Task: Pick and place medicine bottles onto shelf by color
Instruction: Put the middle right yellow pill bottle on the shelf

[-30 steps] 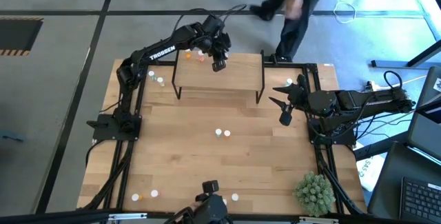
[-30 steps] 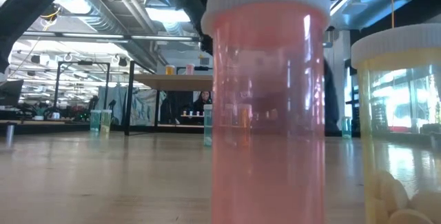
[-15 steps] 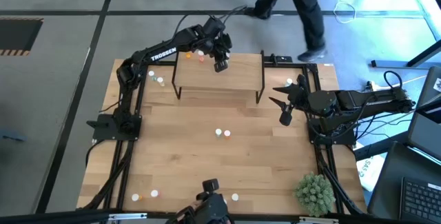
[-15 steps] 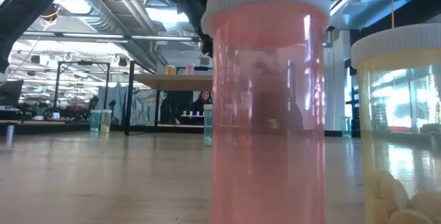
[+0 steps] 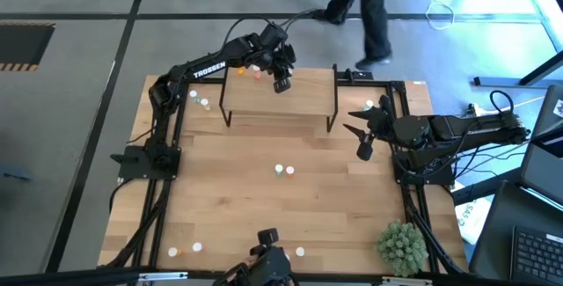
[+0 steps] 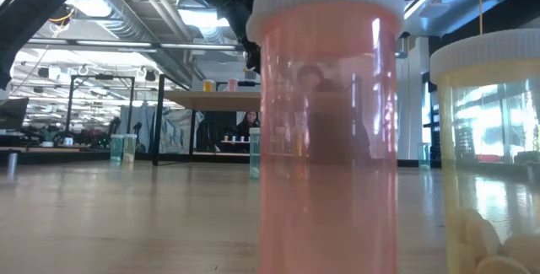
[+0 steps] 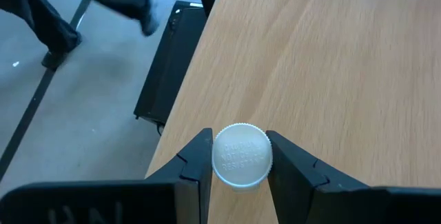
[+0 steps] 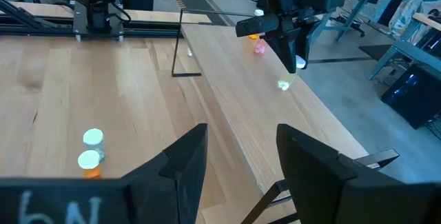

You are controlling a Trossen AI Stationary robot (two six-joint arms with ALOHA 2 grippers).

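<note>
Nearest, at the counter's [image 5: 229, 207] near edge, a pink bottle [image 6: 327, 131] and a pale yellow bottle [image 6: 489, 156] stand upright, long axes vertical and white caps up, so close to the low camera that they fill its view; seen from above, an orange and a white-capped bottle [image 5: 185, 249] sit by the near-left edge and the spiky green plant [image 5: 401, 245] by the near-right corner. Mid-counter, two bottles [image 5: 283, 171] stand side by side, caps up, the right one orange. The right end effector [image 5: 364, 130] waits at the right side just beyond them (beside the shelf's right end), its fingers [image 8: 185, 165] spread with nothing between them. Farther on, the shelf [image 5: 303, 97] stands on black legs across the far half of the counter, and two pale bottles [image 5: 199, 101] sit on the counter off its left end. On the shelf's far-left corner stand an orange bottle [image 5: 239, 71] and a pink one [image 5: 257, 73]. Just right of these, the left end effector [image 5: 280, 82] hangs over the shelf's far edge, pinching a bottle with a white cap [image 7: 241, 154] upright, cap towards the wrist camera and long axis vertical; its body colour cannot be made out for certain. Beyond the counter a person's legs [image 5: 369, 13] show on the floor.
</note>
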